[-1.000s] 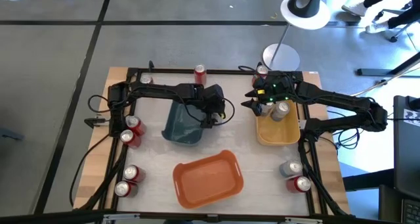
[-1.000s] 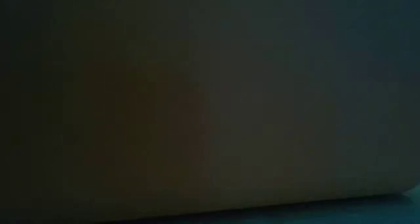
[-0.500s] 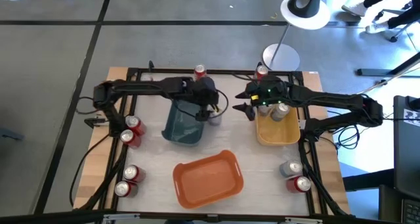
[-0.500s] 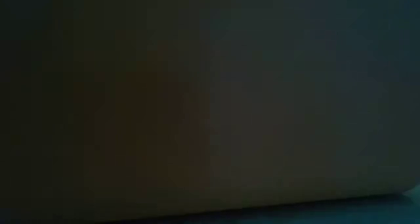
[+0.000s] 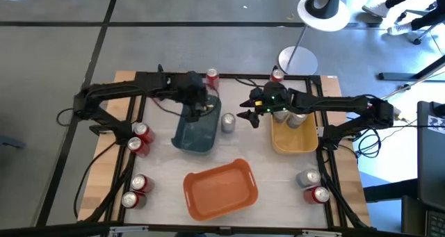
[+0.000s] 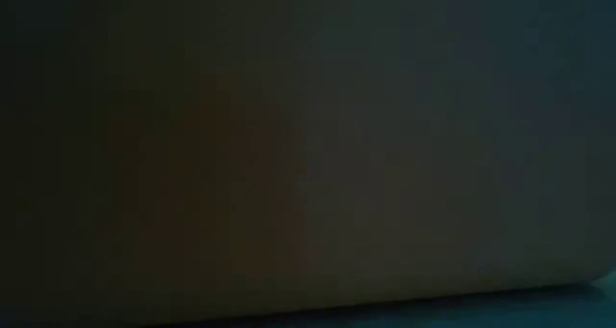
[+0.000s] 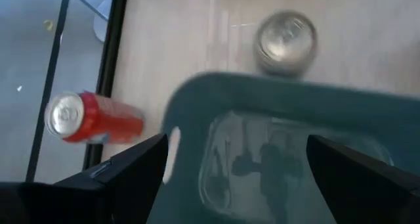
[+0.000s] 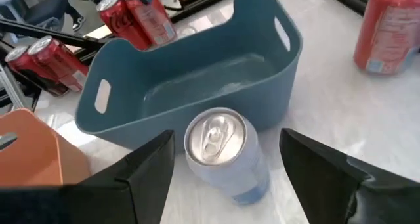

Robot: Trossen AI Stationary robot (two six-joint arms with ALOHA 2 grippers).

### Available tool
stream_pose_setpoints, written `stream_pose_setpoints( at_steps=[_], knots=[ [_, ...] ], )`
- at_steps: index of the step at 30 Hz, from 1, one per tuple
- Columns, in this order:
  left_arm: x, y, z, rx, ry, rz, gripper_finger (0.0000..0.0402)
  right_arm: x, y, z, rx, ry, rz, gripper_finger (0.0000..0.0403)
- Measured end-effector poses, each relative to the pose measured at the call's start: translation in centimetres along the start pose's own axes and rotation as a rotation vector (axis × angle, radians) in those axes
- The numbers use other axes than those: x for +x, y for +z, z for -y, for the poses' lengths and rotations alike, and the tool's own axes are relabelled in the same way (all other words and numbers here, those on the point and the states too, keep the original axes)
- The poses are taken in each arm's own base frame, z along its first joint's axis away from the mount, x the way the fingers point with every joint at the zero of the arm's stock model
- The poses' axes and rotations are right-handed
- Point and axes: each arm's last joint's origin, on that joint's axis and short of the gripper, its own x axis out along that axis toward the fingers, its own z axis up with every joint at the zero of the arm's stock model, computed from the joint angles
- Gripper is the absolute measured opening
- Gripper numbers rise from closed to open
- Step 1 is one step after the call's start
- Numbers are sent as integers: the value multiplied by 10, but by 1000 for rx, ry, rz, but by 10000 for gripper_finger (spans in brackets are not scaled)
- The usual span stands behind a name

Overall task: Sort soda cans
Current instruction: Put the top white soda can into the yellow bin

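Observation:
A silver soda can point(image 5: 228, 122) stands upright on the table between the blue-grey bin point(image 5: 195, 134) and the yellow bin point(image 5: 295, 141). My right gripper point(image 5: 247, 116) is open just to the can's right. In the right wrist view its fingers stand on either side of the can point(image 8: 220, 152) without touching it. My left gripper point(image 5: 201, 102) is open above the far end of the blue-grey bin point(image 7: 275, 112), with the silver can point(image 7: 285, 40) and a red can point(image 7: 92, 117) beyond it. Silver cans point(image 5: 295, 117) lie in the yellow bin. The low view is dark.
Red cans stand at the far edge point(image 5: 212, 77) point(image 5: 277, 75). Several more sit along the left side point(image 5: 141, 138) point(image 5: 135, 192). A silver can point(image 5: 308, 178) and a red can point(image 5: 320, 194) are near the right edge. An orange bin point(image 5: 220, 188) sits at the near middle.
My left gripper has drawn back from the blue-grey bin's right side toward the table's left and far edge. The silver can now shows standing alone where the gripper was. My right gripper has moved from over the yellow bin toward the table's left, up to that can.

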Motion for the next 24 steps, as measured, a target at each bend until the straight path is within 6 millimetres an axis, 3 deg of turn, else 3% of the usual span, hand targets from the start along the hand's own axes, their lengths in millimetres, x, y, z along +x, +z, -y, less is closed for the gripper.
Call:
stream_pose_setpoints(
  at_steps=[5,16,24],
  knots=[
    [-11,-18,6,-44,9,63,351,6,3,1,30,-19,54,280],
    [-16,-39,11,-132,31,159,351,16,2,2,7,4,76,384],
    [-15,-39,11,-146,33,174,351,31,-7,-15,-79,9,67,394]
  ],
)
